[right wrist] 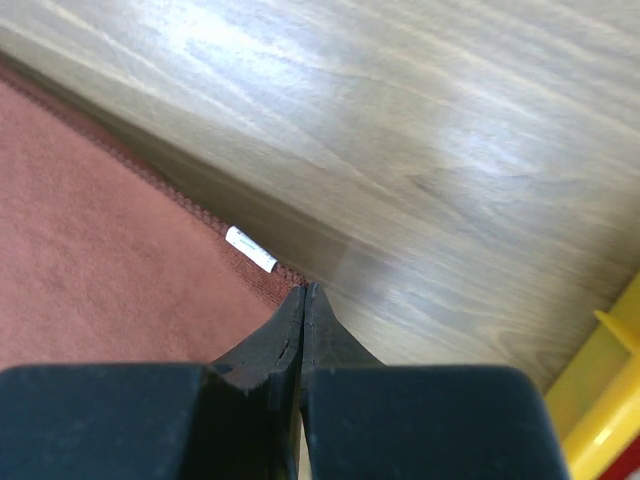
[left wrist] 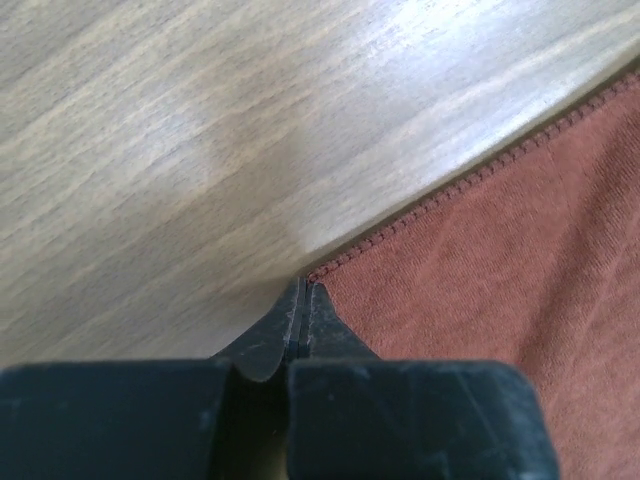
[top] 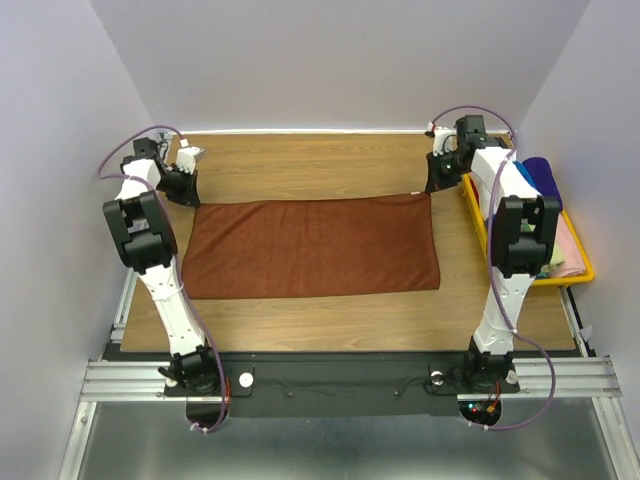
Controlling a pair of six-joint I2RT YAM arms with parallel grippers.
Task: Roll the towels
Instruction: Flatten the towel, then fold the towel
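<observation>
Left gripper (top: 186, 186) is closed, its fingertips pinched together on the far left corner of the rust-brown towel (top: 310, 245). Right gripper (top: 438, 178) is likewise closed on the far right corner (a small white tag (right wrist: 250, 248) sits just beside its tips). Spread flat and unrolled, the towel lies across the middle of the wooden table (top: 320, 160). A yellow bin (top: 578, 272) holding rolled towels (top: 545, 178) stands at the table's right edge.

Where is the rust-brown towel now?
In the top view the rust-brown towel lies flat in the middle of the table, left of the yellow bin, its far corners pinched by the left gripper and right gripper.
</observation>
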